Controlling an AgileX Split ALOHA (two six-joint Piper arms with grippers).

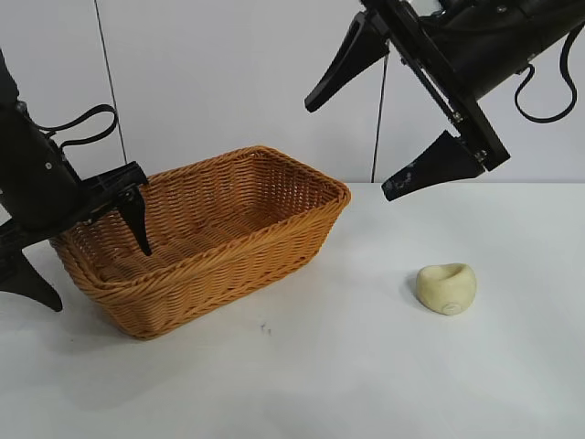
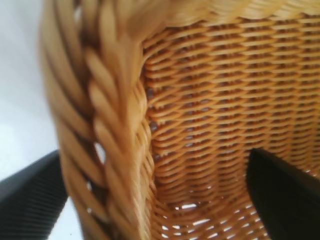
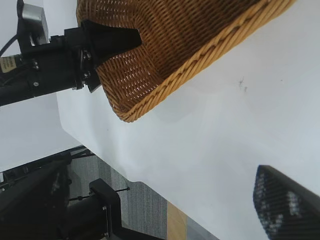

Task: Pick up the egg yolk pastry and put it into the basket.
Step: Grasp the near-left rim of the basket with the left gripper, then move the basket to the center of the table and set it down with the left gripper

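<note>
A wicker basket [image 1: 206,240] sits on the white tabletop [image 1: 347,366]. The left end effector [image 1: 87,261] straddles its left wall, one finger inside, one outside. A pale pastry [image 1: 447,288] lies well apart to the right, below the raised, wide-open right end effector [image 1: 352,151].

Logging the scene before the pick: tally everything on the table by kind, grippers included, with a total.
Egg yolk pastry: 1
Basket: 1
Grippers: 2, the left gripper astride the basket's end wall, the right gripper open above the table
Total: 4
</note>
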